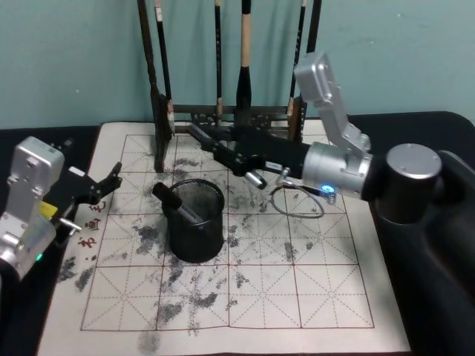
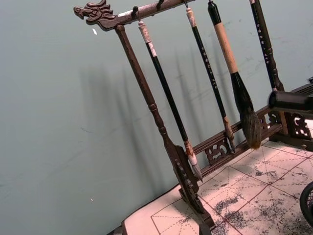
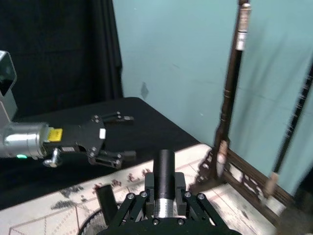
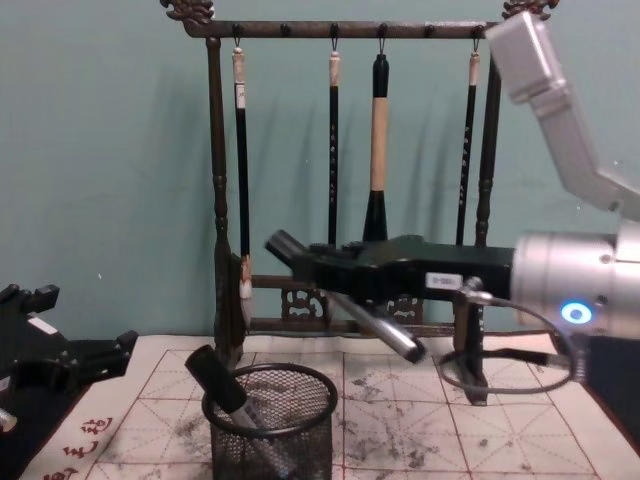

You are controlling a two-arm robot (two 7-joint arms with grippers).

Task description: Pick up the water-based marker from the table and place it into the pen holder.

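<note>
One black cylindrical water-based marker (image 1: 180,207) leans inside the single black wire-mesh pen holder (image 1: 194,245), its cap jutting past the rim toward 10 o'clock. The right gripper (image 1: 226,156) hovers at the holder's 1 o'clock, jaws released and empty. The left gripper (image 1: 111,183) waits at 9 o'clock, also spread. A low pull-back could clip the cap or rim and tip the holder, while a high one could knock the dark wooden brush rack (image 4: 215,200) with its four hanging brushes (image 4: 380,130).

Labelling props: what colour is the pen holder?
Black wire mesh; the pen holder shows best in the chest view.
</note>
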